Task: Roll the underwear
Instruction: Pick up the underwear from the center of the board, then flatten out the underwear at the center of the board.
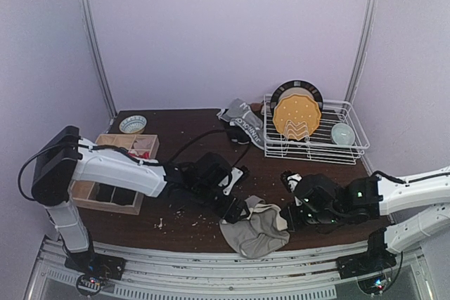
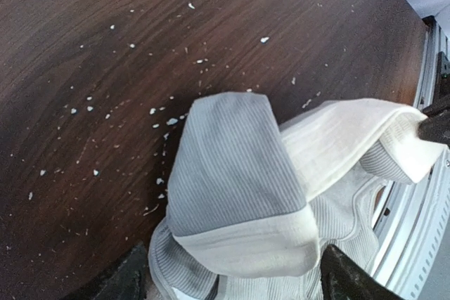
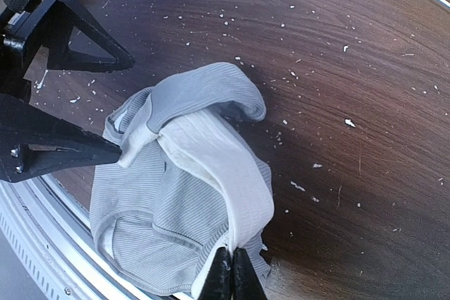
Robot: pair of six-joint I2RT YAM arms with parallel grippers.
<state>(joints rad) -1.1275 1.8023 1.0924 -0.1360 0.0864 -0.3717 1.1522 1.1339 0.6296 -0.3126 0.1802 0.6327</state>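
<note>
The underwear (image 1: 256,233) lies crumpled at the near edge of the worktop (image 1: 183,173), right between the two arms. It is grey ribbed cloth with a white waistband, partly folded over itself, not yet a roll.

The right end effector (image 3: 232,261) is clenched on the waistband, pinching one end of it. From that pinch the band runs as a raised strip across the heap toward the left arm, so the long axis of the piece lies roughly on the line from one end effector to the other. A grey flap humps over the band near its far end.

The left end effector (image 2: 232,268) is released, its jaws spread wide with the bunched cloth between them. In the right wrist view one of its fingertips (image 3: 105,151) sits at the cloth's edge, touching or nearly so; the other stands apart over bare wood.

Both arms are at the piece, but only the right has it. The next move probably turns on the left: the cloth sits straight ahead of its open jaws, so closing there would take the opposite end of the band.
</note>
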